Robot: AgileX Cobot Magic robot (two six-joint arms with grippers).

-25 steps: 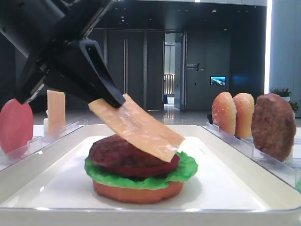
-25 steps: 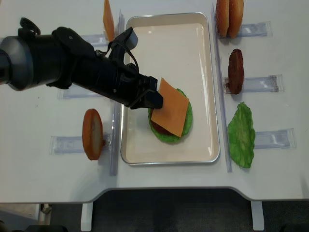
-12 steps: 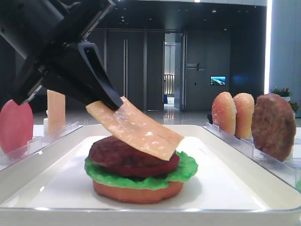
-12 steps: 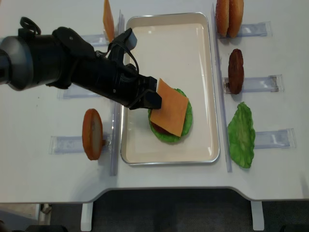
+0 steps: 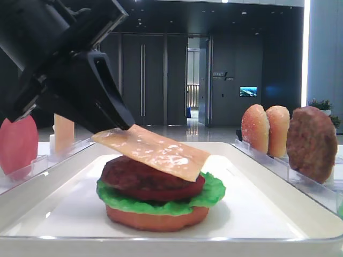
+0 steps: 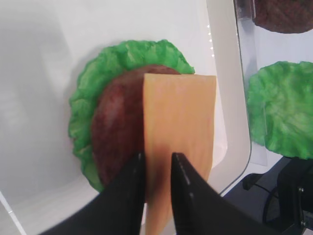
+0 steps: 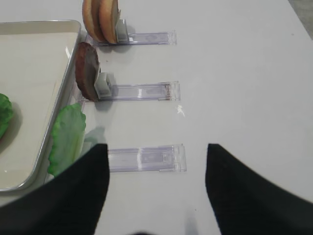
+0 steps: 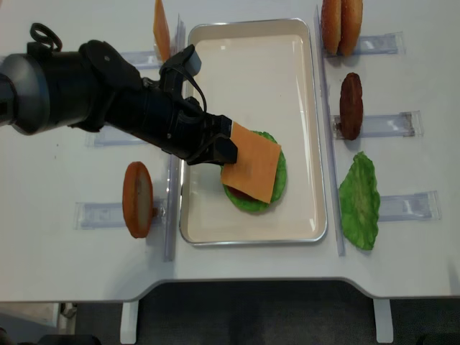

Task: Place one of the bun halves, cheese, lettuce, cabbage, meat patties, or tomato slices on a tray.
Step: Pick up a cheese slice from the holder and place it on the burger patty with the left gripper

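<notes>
On the white tray point(image 8: 248, 29) point(image 5: 257, 201) stands a stack: flat bun half point(image 5: 155, 218), lettuce point(image 5: 214, 190) point(image 6: 93, 93), meat patty point(image 5: 144, 179) point(image 6: 117, 127). The cheese point(image 5: 155, 152) point(image 6: 188, 112) point(image 8: 250, 171) lies tilted on the patty, with its left edge raised. My left gripper point(image 6: 157, 156) point(image 8: 224, 147) point(image 5: 120, 126) straddles that edge, and its jaws stand apart with a gap either side of the thin slice. Off to the right, over bare table, my right gripper point(image 7: 154, 146) is open and holds nothing.
Left of the tray, a second cheese slice point(image 8: 161, 29) and a tomato slice point(image 5: 17, 143) stand upright in clear racks. On the right are two domed bun halves point(image 8: 341, 27) point(image 7: 102, 19), another patty point(image 8: 351, 106) point(image 7: 87, 71) and a loose lettuce leaf point(image 8: 359, 201) point(image 7: 68, 137).
The cheese has swung down a little but still lies tilted on the patty. The left jaws have parted from shut, and the arm has drawn slightly left.
</notes>
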